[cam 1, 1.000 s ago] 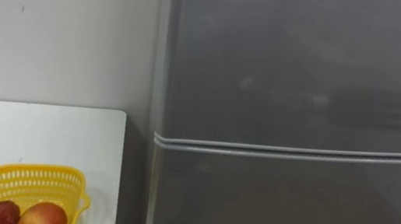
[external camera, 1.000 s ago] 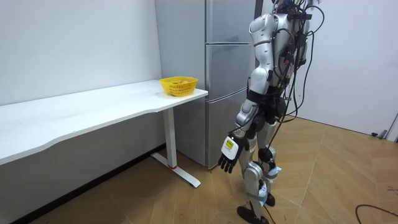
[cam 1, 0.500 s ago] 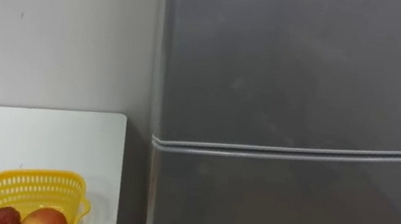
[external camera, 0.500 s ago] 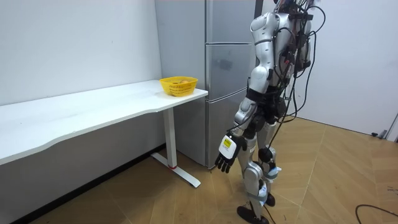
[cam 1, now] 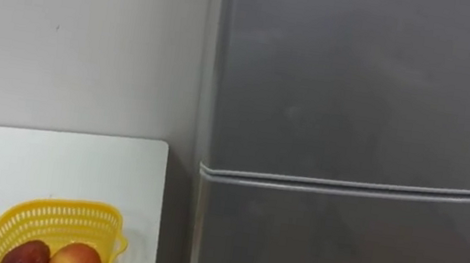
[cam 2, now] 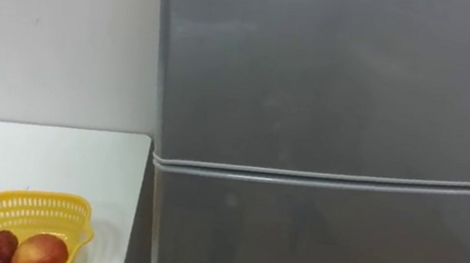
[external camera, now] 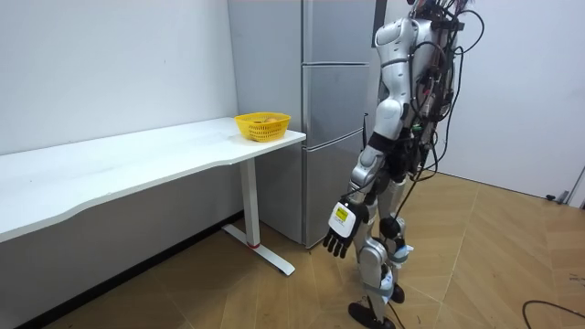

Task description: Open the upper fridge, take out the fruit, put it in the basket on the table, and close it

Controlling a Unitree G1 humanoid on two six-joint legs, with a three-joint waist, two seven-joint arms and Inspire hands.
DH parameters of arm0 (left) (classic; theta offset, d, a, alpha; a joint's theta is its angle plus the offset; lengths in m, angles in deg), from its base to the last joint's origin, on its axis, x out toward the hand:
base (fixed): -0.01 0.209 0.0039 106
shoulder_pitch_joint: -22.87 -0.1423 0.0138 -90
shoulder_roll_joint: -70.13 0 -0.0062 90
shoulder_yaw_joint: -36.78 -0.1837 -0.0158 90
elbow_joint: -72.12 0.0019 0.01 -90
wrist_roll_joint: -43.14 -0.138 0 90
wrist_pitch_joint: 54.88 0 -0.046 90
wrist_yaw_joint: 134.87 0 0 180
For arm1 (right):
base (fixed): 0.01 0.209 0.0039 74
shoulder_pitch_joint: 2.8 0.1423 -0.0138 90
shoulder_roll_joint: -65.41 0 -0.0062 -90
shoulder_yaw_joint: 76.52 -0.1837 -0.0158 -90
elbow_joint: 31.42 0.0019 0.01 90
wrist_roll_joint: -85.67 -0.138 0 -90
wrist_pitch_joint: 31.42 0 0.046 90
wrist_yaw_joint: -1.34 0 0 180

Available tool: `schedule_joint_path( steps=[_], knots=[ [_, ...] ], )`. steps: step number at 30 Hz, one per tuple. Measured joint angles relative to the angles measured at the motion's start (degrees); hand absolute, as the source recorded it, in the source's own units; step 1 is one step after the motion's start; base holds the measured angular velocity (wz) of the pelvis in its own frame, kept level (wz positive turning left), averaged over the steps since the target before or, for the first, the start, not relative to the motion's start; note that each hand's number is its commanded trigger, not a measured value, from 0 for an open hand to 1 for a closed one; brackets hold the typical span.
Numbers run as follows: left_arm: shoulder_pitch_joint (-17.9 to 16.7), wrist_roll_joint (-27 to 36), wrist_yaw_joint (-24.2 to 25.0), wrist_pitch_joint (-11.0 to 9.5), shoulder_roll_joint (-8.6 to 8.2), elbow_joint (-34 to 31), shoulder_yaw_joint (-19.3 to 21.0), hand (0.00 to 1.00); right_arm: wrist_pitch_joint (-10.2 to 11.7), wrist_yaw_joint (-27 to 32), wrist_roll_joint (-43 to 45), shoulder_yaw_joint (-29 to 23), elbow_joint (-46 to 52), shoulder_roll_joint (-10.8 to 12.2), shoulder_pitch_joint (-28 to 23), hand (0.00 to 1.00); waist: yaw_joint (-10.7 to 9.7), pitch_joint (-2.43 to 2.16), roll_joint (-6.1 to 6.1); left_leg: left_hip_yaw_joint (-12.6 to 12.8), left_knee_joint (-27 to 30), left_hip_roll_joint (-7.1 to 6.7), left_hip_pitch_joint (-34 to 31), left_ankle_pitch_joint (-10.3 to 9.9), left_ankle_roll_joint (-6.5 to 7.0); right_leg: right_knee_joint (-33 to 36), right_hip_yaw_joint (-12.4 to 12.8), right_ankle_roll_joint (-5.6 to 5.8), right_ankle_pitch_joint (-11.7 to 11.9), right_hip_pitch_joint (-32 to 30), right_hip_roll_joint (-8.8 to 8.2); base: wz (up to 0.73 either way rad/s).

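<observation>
While the robot stands upright facing a tall, plain grey fridge, its left hand hangs low beside its thigh in the room view. The fingers are loose and spread and hold nothing. Seen from the robot's head, the smooth upper door is closed, and a pale horizontal seam divides it from the door below. Whatever is to be fetched is presumably behind that upper door, out of sight.

To the left of the fridge is the end of a white worktop. On it sits a yellow plastic mesh basket holding a dark red fruit and an orange-yellow fruit.

No handle shows on the door, so the fingers will probably have to hook an edge, and on so smooth a face they could slip off. The robot stands close to the fridge, so a swinging door might strike its body. A hard pull could also unsettle its balance.
</observation>
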Motion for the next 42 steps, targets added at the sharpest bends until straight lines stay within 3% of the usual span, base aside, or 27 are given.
schedule_joint_path(
  steps=[9, 14, 28, 35, 42],
  knots=[
    [0.17, -0.48, 0.06, 1.32, -0.49, 0.01, 0.08, 0.00, -1.21, -2.79, 6.74, 3.81, -5.29, 0.57, 1.22, 0.00, 1.50, 0.14, 1.49, -0.85, 0.12, -0.14, -0.04, 0.00, 0.01, -0.39, -0.44, 0.17, -0.09, 0.48, -0.07, 0.05],
    [0.13, -0.51, -0.03, 1.46, -0.75, 0.02, -0.42, 0.00, -1.69, -4.28, 9.47, 6.05, -8.41, 1.80, 1.85, 0.00, 1.65, 0.15, 1.46, -2.86, 0.11, -0.30, -0.61, 0.00, 0.01, -0.94, -1.81, 0.18, -0.10, 0.71, -0.16, 0.15],
    [1.34, -2.45, 3.79, 5.00, -1.19, 1.04, -1.82, 0.00, -4.69, -11.21, 15.81, 7.69, -13.36, 2.47, 2.63, 0.00, 2.64, 0.39, 1.74, -6.19, 0.08, -1.11, -0.64, 0.00, 0.02, -1.19, -5.48, 0.78, -0.91, 2.67, -1.29, 0.13],
    [1.21, -3.85, 5.23, 6.79, -1.24, 1.50, -3.27, 0.00, -6.18, -15.29, 17.92, 8.20, -14.62, 2.53, 2.93, 0.00, 2.83, 0.44, 1.90, -6.57, 0.18, -1.46, -0.54, 0.01, 0.03, -1.11, -6.23, 1.01, -1.64, 2.70, -1.71, 0.08],
    [2.50, -4.03, 4.64, 7.95, -1.52, 1.57, -4.50, 0.00, -6.28, -16.70, 18.08, 10.10, -15.13, 2.52, 3.63, 0.00, 2.85, 0.52, 1.97, -6.28, 0.10, -1.54, 0.14, 0.01, 0.03, -1.18, -6.04, 1.06, -1.60, 3.59, -1.70, 0.00]
  ],
)
